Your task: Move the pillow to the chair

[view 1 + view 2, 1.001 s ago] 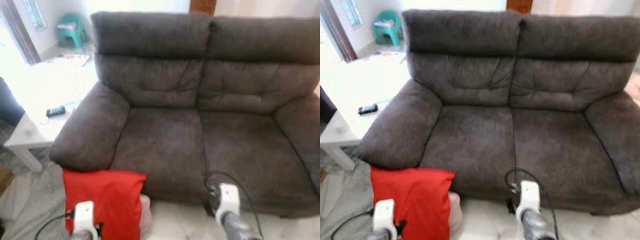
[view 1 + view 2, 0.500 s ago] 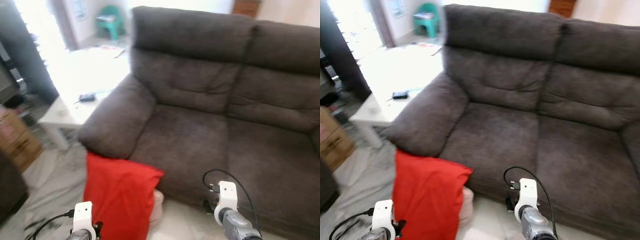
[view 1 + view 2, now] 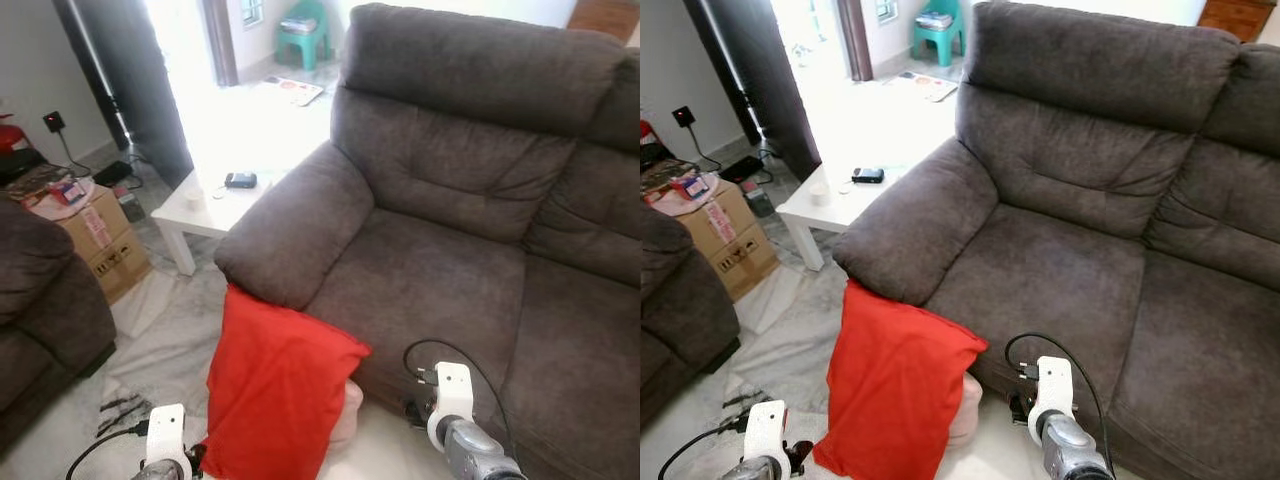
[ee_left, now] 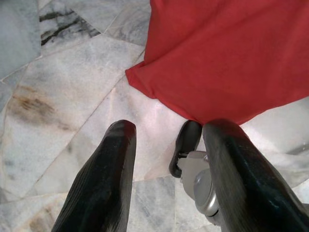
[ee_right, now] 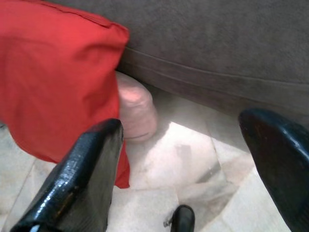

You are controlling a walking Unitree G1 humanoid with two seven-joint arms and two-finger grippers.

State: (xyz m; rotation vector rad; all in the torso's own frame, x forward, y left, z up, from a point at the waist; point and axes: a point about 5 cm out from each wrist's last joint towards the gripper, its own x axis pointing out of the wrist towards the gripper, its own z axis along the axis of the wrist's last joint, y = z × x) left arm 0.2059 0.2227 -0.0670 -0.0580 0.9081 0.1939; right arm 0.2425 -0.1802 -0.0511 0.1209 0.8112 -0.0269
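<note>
Gaping wide on both grippers — left gripper (image 4: pixel 166 181) hanging over marble floor (image 4: pixel 58 96), right gripper (image 5: pixel 188 179) hanging low before the sofa (image 3: pixel 450 230), neither gripping anything. Leaning against the sofa's armrest (image 3: pixel 295 235), standing on the floor — red pillow (image 3: pixel 275 390), with a pink pouf (image 5: pixel 137 113) tucked just behind it. Sitting beside the armrest: white table (image 3: pixel 205 215).

A red pillow (image 3: pixel 896 385) leans against the grey sofa (image 3: pixel 1080 230) arm, on the floor; a white table (image 3: pixel 845 195) stands beside.
</note>
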